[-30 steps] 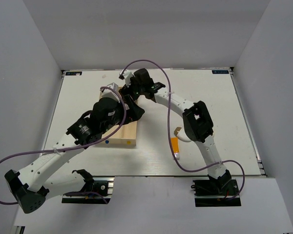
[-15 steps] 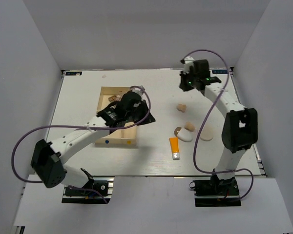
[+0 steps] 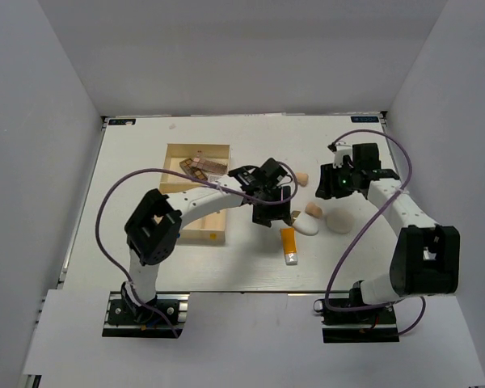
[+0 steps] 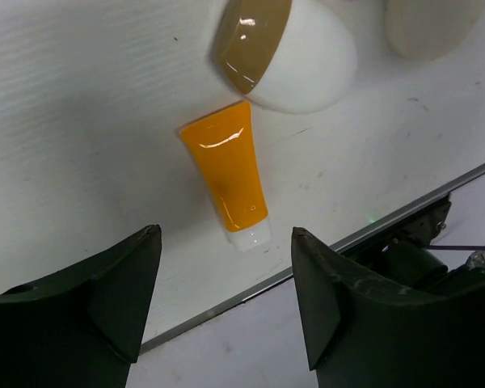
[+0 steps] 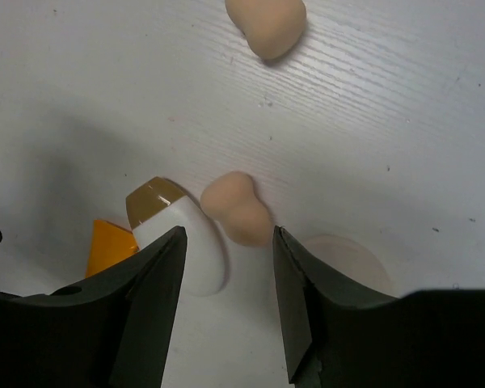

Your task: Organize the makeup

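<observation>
Jaws open for pickup: left gripper [image 4: 225, 230] over the orange tube [image 4: 226, 174], right gripper [image 5: 228, 232] over a tan sponge [image 5: 236, 208]

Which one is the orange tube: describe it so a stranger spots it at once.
From the pale wooden box on the left half of the table, go right toward the near edge. Nearside of the white oval piece lies the orange tube. It alone is flat and bright orange with a white cap; its neighbours are rounded, pale or tan.
</observation>
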You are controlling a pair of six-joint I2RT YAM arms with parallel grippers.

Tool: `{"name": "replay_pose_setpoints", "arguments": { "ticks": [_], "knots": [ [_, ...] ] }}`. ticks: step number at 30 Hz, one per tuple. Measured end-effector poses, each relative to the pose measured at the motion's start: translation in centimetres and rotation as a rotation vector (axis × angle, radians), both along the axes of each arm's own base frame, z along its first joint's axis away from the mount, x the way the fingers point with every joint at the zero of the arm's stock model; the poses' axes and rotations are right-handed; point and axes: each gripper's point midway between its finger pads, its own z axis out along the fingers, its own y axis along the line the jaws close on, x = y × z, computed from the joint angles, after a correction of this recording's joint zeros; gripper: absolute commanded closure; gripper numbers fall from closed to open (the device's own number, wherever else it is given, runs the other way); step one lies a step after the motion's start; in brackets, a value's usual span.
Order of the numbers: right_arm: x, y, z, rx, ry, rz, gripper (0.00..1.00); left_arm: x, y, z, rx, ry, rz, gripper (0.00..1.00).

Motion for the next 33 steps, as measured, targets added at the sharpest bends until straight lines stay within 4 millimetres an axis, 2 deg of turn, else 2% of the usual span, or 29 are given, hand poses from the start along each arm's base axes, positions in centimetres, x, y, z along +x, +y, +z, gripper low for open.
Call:
{"name": "replay_pose_setpoints", "arguments": {
  "ticks": [3,12,17,22,28,30,33],
  "knots": [
    [-0.5,-0.9,0.0,0.000,-0.005,-0.022,0.46,-1.1,-0.7,-1.4,0.052,0.037,-0.033,0.22],
    [-0.5,-3.0,0.3,0.011,-0.017,-0.093,0.46,-3.9,-2.4,-3.1,0.134,0.078,-0.121,0.20],
    [-0.9,-4.1,-0.2,0.020,0.000,-0.132,0.46,-5.4,-2.7,-5.4,0.216,0.103,-0.155,0.20],
    [-0.9,-4.3,0.3,0.041,-0.011,-0.143,0.46,-5.6,-2.5,-7.5,0.291,0.110,-0.153,0.20],
    [-1.4,-4.3,0.3,0.066,-0.022,-0.152,0.46,-5.4,-2.5,-7.6,0.308,0.108,-0.133,0.20],
    [-1.6,-4.4,0.2,0.070,-0.019,-0.157,0.46,-5.3,-2.5,-7.6,0.312,0.106,-0.128,0.23],
    [-1.7,-4.5,0.1,0.076,-0.017,-0.160,0.46,-5.3,-2.4,-7.7,0.318,0.106,-0.121,0.32]
  ]
}}
